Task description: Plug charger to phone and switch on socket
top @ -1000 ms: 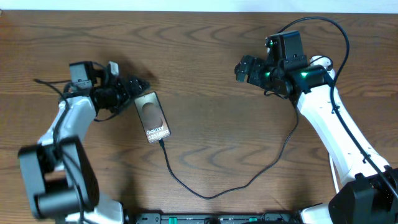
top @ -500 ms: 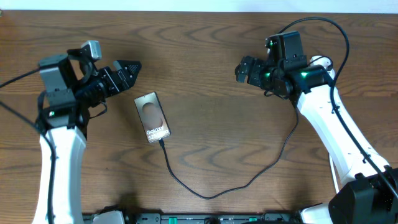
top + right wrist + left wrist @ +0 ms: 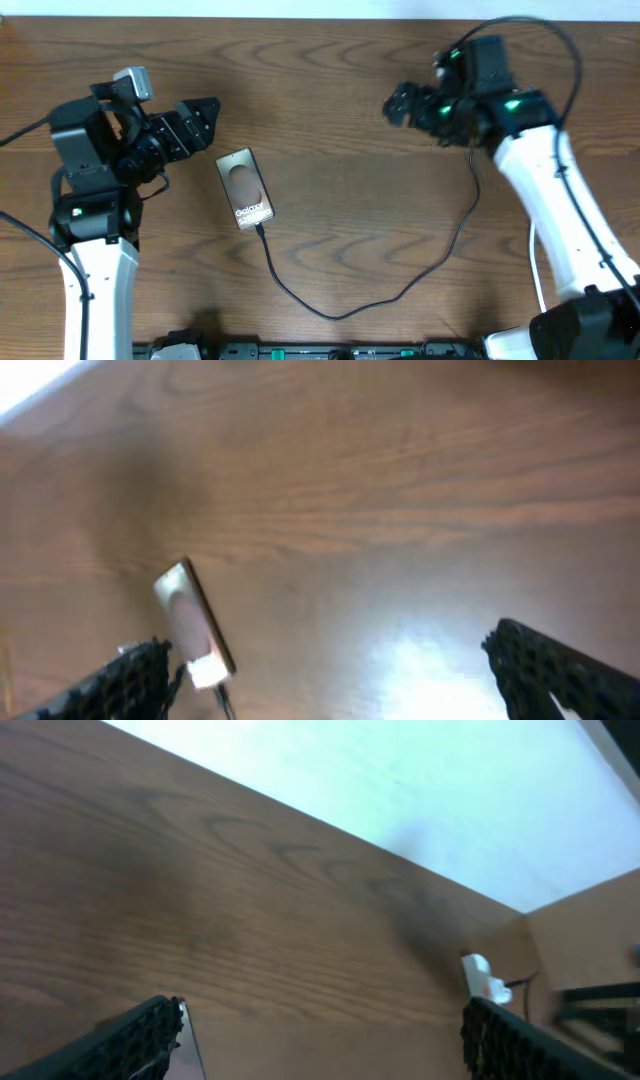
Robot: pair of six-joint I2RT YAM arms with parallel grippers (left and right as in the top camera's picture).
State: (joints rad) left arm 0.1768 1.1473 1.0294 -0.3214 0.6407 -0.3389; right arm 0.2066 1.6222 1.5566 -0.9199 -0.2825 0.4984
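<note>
The bronze phone point(image 3: 245, 188) lies flat at centre left, lettering up. The black charger cable point(image 3: 330, 314) loops from the phone's lower end, where its plug tip point(image 3: 258, 229) meets the phone, round to under my right arm. My left gripper point(image 3: 205, 122) is open and empty, raised above the table just left of the phone's top. My right gripper point(image 3: 396, 104) is open and empty at the back right. The right wrist view shows the phone point(image 3: 188, 615) far off beside the left finger. A small white socket point(image 3: 481, 980) shows in the left wrist view; the overhead view hides it.
The wooden table point(image 3: 350, 220) ends at a pale wall at the back point(image 3: 400, 780). The charger cable's loop lies across the front middle. My left gripper point(image 3: 325, 1045) and right gripper point(image 3: 340, 680) have only bare wood between their fingers.
My left arm has lifted away from the phone's top-left corner and risen, its fingers still spread. My right arm has shifted slightly back and to the right. The phone and cable have not moved.
</note>
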